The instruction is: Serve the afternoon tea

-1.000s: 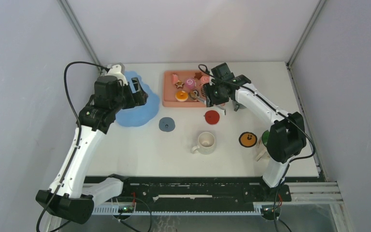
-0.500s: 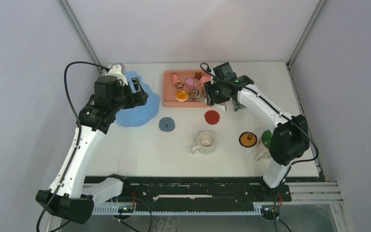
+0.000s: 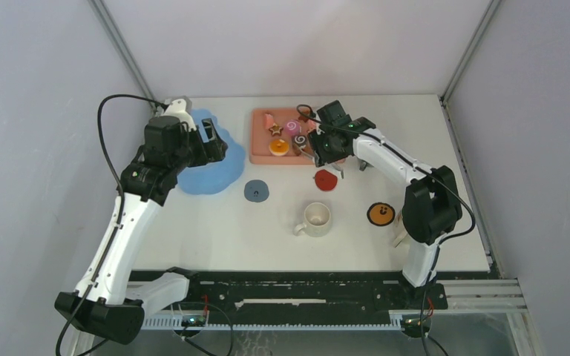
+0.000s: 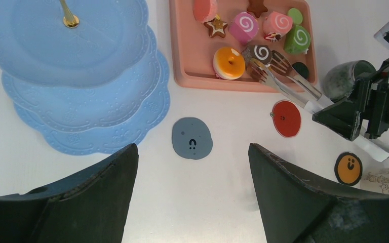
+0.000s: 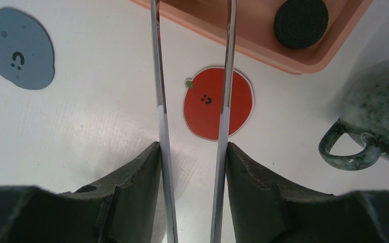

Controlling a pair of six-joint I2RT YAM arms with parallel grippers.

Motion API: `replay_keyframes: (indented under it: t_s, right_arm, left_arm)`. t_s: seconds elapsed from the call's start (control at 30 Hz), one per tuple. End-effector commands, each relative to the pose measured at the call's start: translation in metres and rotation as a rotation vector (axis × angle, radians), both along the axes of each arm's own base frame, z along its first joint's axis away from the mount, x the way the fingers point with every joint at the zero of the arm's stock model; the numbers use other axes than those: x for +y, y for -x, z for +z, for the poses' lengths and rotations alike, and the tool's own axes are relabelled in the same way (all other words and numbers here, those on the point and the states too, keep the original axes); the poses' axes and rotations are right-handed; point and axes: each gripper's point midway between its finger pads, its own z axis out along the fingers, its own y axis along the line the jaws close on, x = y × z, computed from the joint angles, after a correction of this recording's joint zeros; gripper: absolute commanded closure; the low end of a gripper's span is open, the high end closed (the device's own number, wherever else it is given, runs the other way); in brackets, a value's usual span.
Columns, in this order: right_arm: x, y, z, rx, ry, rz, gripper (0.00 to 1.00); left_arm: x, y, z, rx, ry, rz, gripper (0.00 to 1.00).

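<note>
Toy pastries sit in the salmon-pink tray (image 4: 182, 55): an orange tart (image 4: 229, 63), pink swirl rolls (image 4: 243, 26), a green swirl roll (image 4: 297, 38), a brown swirl roll (image 4: 259, 52) and a star cookie (image 4: 216, 26). My right gripper (image 3: 326, 152) (image 5: 192, 167) holds the metal tongs (image 5: 159, 76), whose tips (image 4: 268, 68) lie on either side of the brown roll. The blue tiered tower (image 4: 81, 76) (image 3: 208, 170) stands at the left. My left gripper (image 4: 192, 167) (image 3: 215, 144) is open and empty above it. The cream mug (image 3: 316, 218) stands mid-table and the grey mug (image 5: 380, 121) beside the tray. The green mug is hidden behind my right arm.
Three flat coasters lie on the table: grey-blue (image 3: 256, 190) (image 5: 19, 48), red (image 3: 326, 179) (image 5: 218, 104) and orange (image 3: 380, 213). A dark round cookie (image 5: 301, 16) sits in the tray's near corner. Metal frame posts stand at the back corners.
My right gripper has moved only slightly with the tongs. Its elbow has swung left and now covers the green mug. The left arm has not moved.
</note>
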Motion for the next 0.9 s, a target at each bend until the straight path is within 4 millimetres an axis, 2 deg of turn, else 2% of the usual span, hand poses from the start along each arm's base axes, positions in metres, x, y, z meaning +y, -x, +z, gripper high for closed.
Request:
replay_keyframes:
  t_s: [0.0, 0.2, 0.3, 0.43, 0.63, 0.87]
  right_arm:
    - [0.010, -0.021, 0.027, -0.106, -0.026, -0.002, 0.44]
    - [0.016, -0.030, 0.028, -0.127, -0.053, -0.030, 0.44]
    - [0.017, -0.031, 0.028, -0.138, -0.054, -0.044, 0.47]
    - [0.017, -0.030, 0.032, -0.153, -0.061, -0.044, 0.65]
    - [0.014, -0.024, 0.045, -0.186, -0.082, -0.051, 1.00]
    - [0.010, -0.014, 0.069, -0.227, -0.103, -0.049, 1.00]
  left_arm:
    - [0.002, 0.001, 0.011, -0.046, 0.020, 0.009, 0.15]
    - [0.002, 0.002, 0.012, -0.049, 0.021, 0.009, 0.16]
    - [0.002, 0.003, 0.015, -0.057, 0.023, 0.008, 0.16]
    - [0.003, 0.005, 0.019, -0.065, 0.023, 0.009, 0.15]
    - [0.003, 0.009, 0.036, -0.097, 0.030, 0.004, 0.15]
    - [0.017, 0.013, 0.066, -0.139, 0.019, 0.035, 0.15]
